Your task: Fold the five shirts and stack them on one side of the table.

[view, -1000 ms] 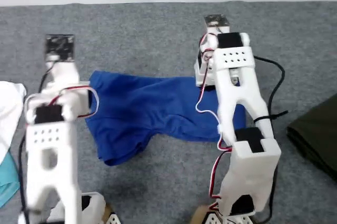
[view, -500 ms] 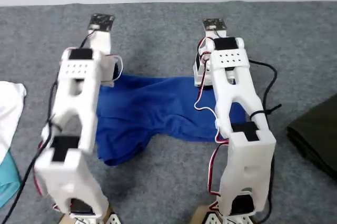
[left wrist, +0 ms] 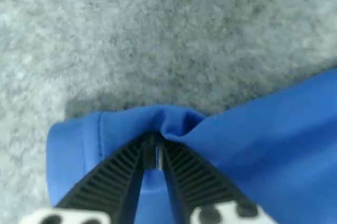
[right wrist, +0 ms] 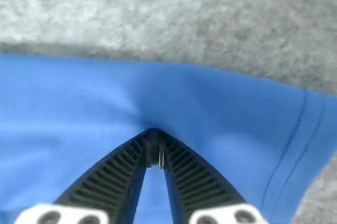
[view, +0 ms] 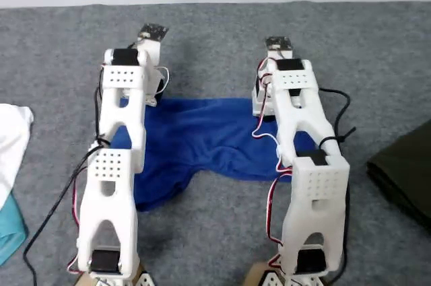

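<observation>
A blue shirt (view: pixel 195 141) lies spread across the grey carpet between the two arms. My left gripper (left wrist: pixel 157 153) is shut on the blue shirt (left wrist: pixel 253 145) at its far left corner, with a pinch of cloth bunched at the tips. My right gripper (right wrist: pixel 154 156) is shut on the blue shirt (right wrist: pixel 95 97) at its far right edge, next to a stitched hem. In the high view the left gripper (view: pixel 153 91) and the right gripper (view: pixel 264 101) stand level with each other over the shirt's far edge.
A white shirt (view: pixel 12 145) and a teal one (view: pixel 10 229) lie at the left edge of the table. A dark olive shirt (view: pixel 404 171) lies at the right edge. Bare grey carpet (view: pixel 209 44) stretches beyond the blue shirt.
The left arm swung forward and right from the shirt's left side to its far left corner, where its gripper now pinches the cloth. The right arm barely shifted.
</observation>
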`<action>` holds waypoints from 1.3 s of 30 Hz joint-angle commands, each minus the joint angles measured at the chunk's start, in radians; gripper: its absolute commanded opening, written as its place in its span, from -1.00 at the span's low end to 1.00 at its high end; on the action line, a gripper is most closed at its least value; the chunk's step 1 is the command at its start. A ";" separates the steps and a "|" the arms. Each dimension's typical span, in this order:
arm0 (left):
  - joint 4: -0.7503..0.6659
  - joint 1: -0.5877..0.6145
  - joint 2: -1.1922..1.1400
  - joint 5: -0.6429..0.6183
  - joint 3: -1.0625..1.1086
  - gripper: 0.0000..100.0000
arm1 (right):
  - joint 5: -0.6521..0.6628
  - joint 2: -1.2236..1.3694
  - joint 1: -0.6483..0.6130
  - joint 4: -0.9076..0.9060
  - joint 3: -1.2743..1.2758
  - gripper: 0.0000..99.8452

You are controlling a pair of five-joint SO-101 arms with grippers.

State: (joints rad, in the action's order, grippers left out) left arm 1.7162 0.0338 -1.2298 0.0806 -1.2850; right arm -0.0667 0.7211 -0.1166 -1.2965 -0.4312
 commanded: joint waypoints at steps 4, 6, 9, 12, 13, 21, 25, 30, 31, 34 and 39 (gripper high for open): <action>0.037 0.091 -0.037 0.008 -0.110 -0.96 | 0.011 -0.005 0.084 0.058 -0.014 -0.98; 0.037 0.117 -0.037 0.008 -0.110 -0.96 | 0.017 -0.005 0.107 0.082 -0.014 -0.98; 0.037 0.146 -0.037 0.006 -0.110 -0.96 | 0.061 -0.007 0.125 0.102 -0.014 -0.98; 0.037 0.153 -0.037 0.009 -0.111 -0.96 | 0.074 -0.016 0.120 0.101 -0.015 -0.98; 0.037 0.149 -0.037 0.009 -0.111 -0.96 | 0.074 -0.018 0.116 0.093 -0.026 -0.98; 0.038 0.100 0.084 0.006 -0.122 -0.96 | 0.069 -0.016 0.027 -0.050 -0.227 -0.98; 0.038 0.064 0.178 0.011 -0.120 -0.91 | 0.069 -0.016 -0.024 -0.142 -0.354 -0.98; 0.038 0.048 0.296 0.008 -0.120 -0.68 | 0.069 -0.016 -0.077 -0.272 -0.509 -0.98; 0.038 0.044 0.321 0.008 -0.120 -0.68 | 0.069 -0.016 -0.085 -0.302 -0.534 -0.98; 0.040 0.040 0.384 0.006 -0.111 -0.68 | 0.069 -0.015 -0.099 -0.401 -0.595 -0.98; 0.041 0.040 0.543 0.006 0.065 -0.69 | 0.069 -0.024 -0.091 -0.499 -0.612 -0.98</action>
State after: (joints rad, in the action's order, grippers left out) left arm 1.7269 0.0829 -0.8370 0.0806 -1.2988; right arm -0.0038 0.7304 -0.2102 -1.7492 -1.0019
